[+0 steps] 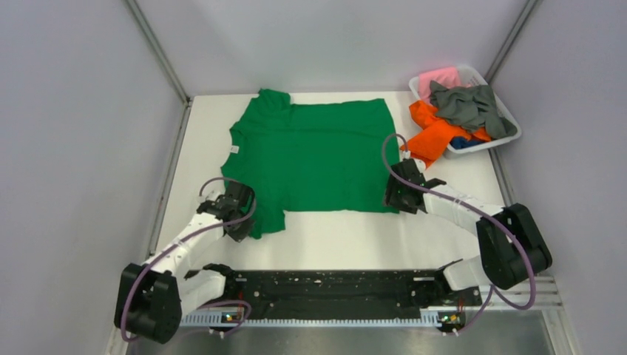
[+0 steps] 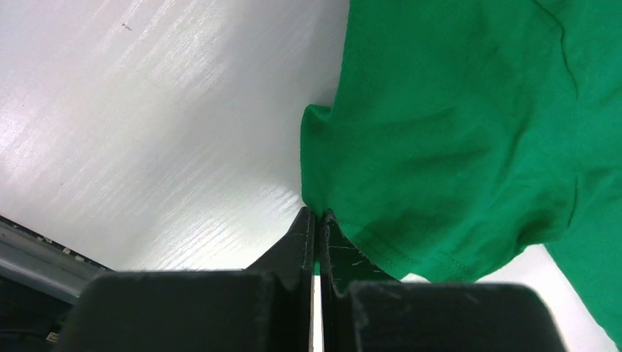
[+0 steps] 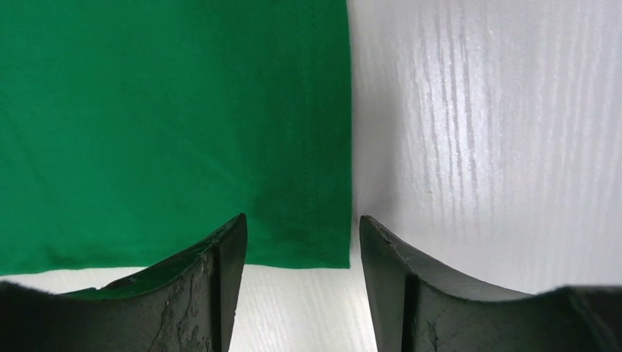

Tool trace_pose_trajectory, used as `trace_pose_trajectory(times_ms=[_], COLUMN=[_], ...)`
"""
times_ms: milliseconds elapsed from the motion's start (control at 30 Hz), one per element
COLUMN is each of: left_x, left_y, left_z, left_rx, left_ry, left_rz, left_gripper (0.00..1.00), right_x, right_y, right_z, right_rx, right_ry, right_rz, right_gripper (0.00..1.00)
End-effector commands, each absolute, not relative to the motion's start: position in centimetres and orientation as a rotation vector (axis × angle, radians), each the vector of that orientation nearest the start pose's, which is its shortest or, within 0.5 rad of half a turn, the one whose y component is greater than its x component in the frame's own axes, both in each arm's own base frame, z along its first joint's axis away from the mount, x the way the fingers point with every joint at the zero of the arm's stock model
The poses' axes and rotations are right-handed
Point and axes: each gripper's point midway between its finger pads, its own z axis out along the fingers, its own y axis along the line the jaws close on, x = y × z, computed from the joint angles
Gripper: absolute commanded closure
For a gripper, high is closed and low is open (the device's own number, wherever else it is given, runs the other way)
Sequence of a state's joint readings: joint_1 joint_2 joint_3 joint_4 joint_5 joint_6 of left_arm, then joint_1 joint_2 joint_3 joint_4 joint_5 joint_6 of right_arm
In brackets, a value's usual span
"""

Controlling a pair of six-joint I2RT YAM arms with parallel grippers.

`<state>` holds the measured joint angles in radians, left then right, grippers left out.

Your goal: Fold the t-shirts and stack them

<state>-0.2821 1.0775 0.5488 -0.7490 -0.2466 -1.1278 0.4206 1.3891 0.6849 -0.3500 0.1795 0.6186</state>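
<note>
Green t-shirt (image 1: 310, 159) lies spread flat in the middle of the table (image 1: 340, 240), collar toward the left. The orange tee (image 1: 435, 134), grey tee (image 1: 473, 107) and pink tee (image 1: 438, 77) sit heaped in the white basket (image 1: 516, 133) at the far right corner. The left gripper (image 2: 317, 214) has its fingers pressed together on the near sleeve's hem. The right gripper (image 3: 301, 220) stands spread, straddling the near hem corner with cloth between its jaws. To my eye a fold of the near edge is being set up. It should go well only if the right claw bites both layers at that corner before either arm lifts, and both then rise level so the edge carries across evenly. From above you get the whole shirt and how far apart the arms stand, but not the fingers. Only the wrist cameras show the pinch and the gap.
</note>
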Motion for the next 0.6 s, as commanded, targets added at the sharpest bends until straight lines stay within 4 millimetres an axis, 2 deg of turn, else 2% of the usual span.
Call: trace_pose_trajectory(times_ms=[0,133,267,433,567], left_x=[18.2,18.0,17.6,16.4,14.0], left_y=[-4.4,-4.4,-4.5,-4.7,-4.7], left_z=[2.8,2.7,2.6,3.2,4.0], left_rx=[-1.190,-1.202,-1.224,-1.267,-1.330], left_ry=[2.463,2.466,2.474,2.471,2.484], left_rz=[-0.011,-0.010,-0.011,-0.047,-0.067], left_gripper=[1.00,1.00,1.00,1.00,1.00], right_x=[27.1,26.3,25.7,24.8,22.8], right_y=[11.8,11.6,11.3,11.1,10.2], right_z=[2.2,1.8,1.3,1.4,1.6], right_rx=[0.381,0.375,0.377,0.378,0.361], right_ry=[2.578,2.608,2.632,2.652,2.705], right_rz=[0.183,0.171,0.152,0.145,0.103], right_gripper=[0.43,0.46,0.61,0.90,0.93])
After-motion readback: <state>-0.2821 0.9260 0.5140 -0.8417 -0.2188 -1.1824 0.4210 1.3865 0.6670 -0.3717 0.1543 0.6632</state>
